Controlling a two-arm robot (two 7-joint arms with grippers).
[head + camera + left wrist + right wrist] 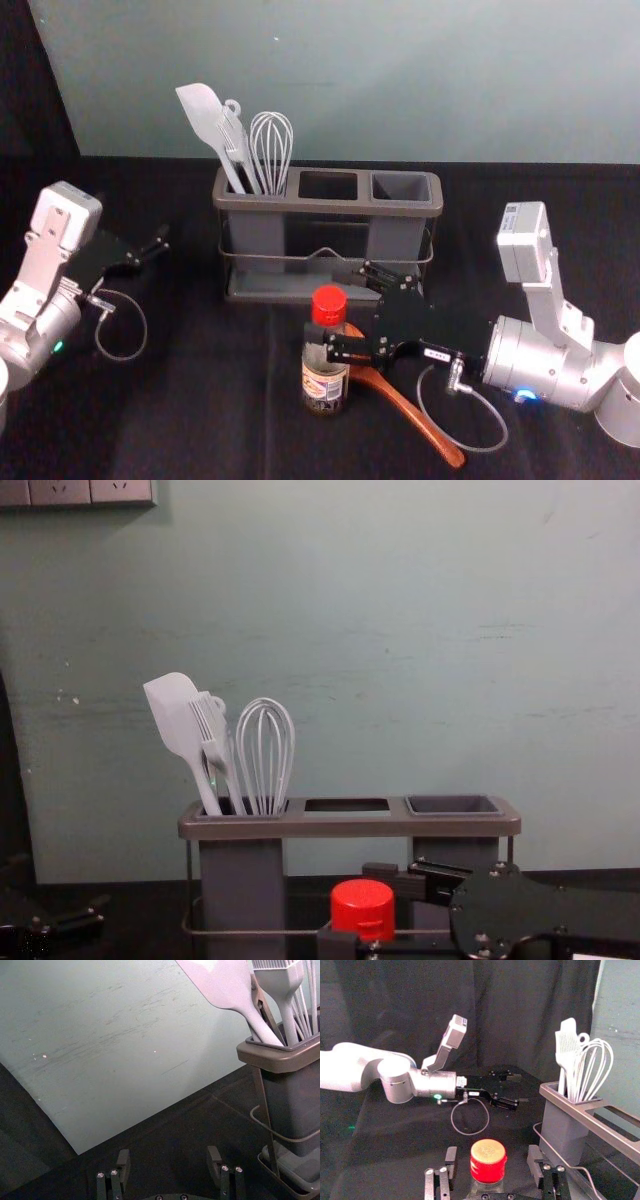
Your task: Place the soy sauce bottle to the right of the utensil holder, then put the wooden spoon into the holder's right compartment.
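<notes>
Soy sauce bottle: upright on the black-covered counter (pixel 200 420), in front of the middle of the utensil holder, its red cap (pixel 329 302) facing up and its label (pixel 324 384) turned to the head view
Right hand: black, reaching in from the right (pixel 336 303), spread wide, one finger on either side of the bottle's upper part; in the right wrist view the cap stands between the fingertips, with a gap on both sides
Left hand (pixel 162 241): parked to the left of the holder, well apart from it; in the left wrist view its fingers stand wide apart
Wooden spoon: lying on the counter (pixel 426 430), slanting, its bowl just beside the bottle and partly hidden by the right hand, its handle running nearer to the head camera and to the right
Utensil holder: grey-brown rim (pixel 330 205) over a wire rail, standing behind the bottle and the spoon
Left compartment: spatula (pixel 201 110), brush (pixel 210 723) and whisk (pixel 271 145), all pale, heads up, the spatula leaning left
Right compartment: a grey open-topped cup (pixel 400 187) set in the rim
Back: a grey-green wall (pixel 350 80), with a socket panel (pixel 75 491) high on the left in the chest view
</notes>
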